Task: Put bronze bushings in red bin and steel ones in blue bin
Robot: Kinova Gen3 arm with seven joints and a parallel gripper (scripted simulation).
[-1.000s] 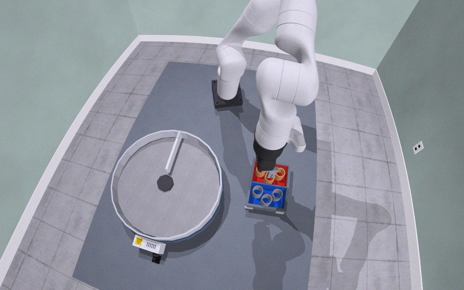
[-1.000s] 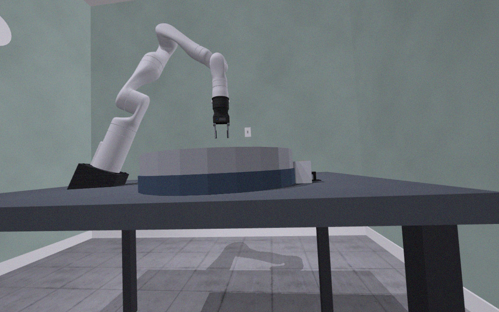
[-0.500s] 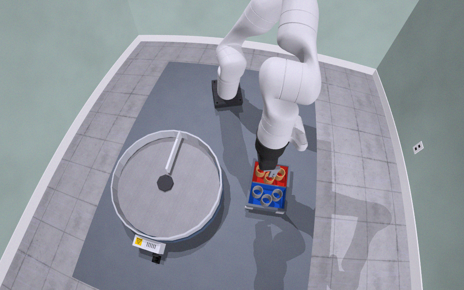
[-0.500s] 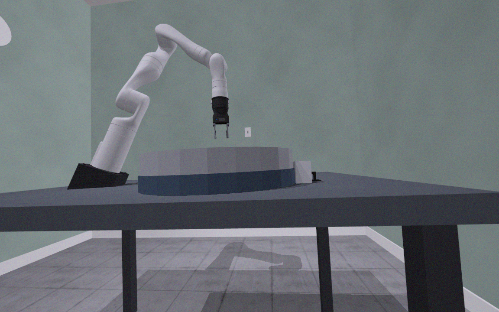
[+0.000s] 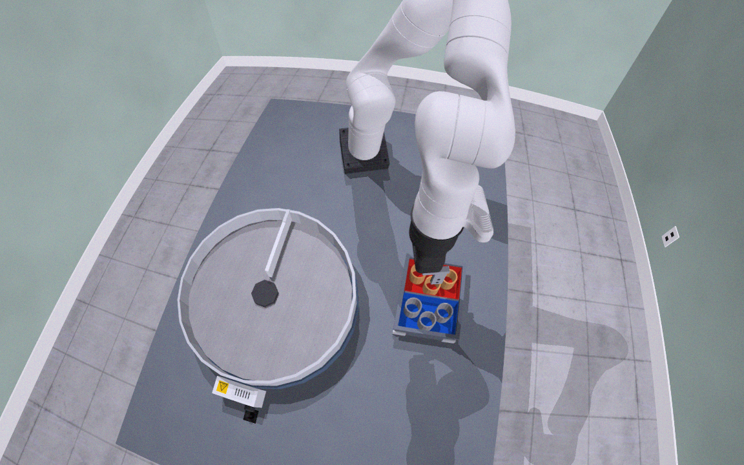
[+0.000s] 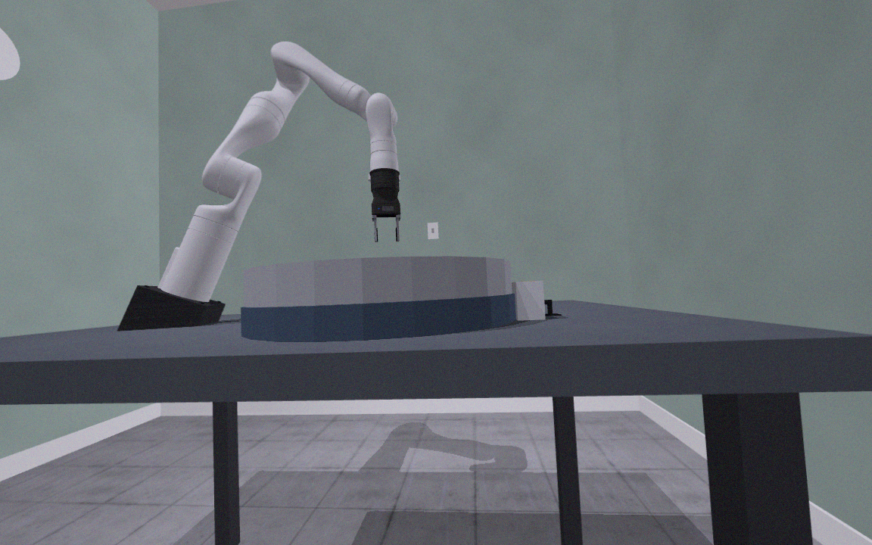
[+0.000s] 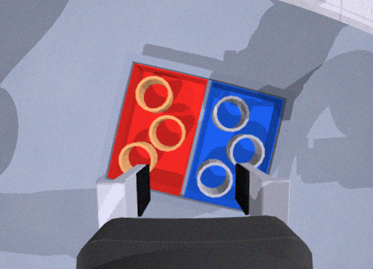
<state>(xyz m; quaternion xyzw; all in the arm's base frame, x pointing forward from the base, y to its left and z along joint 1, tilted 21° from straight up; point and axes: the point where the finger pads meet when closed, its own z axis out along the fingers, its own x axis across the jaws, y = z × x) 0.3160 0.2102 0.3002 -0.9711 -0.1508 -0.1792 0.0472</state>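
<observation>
My gripper (image 7: 193,182) is open and empty, high above the two bins; it also shows in the top view (image 5: 436,278) and in the exterior view (image 6: 384,234). The red bin (image 7: 158,129) holds three bronze bushings (image 7: 167,132). The blue bin (image 7: 235,144) next to it holds three steel bushings (image 7: 245,151). In the top view the red bin (image 5: 433,277) lies partly under my wrist and the blue bin (image 5: 427,315) is in front of it. The turntable (image 5: 267,298) has no bushing on it.
The turntable has a raised rim, a white radial bar (image 5: 278,243) and a dark hub (image 5: 264,293). A white label box (image 5: 238,394) sits at its front edge. My arm's base (image 5: 365,157) stands at the back of the dark table.
</observation>
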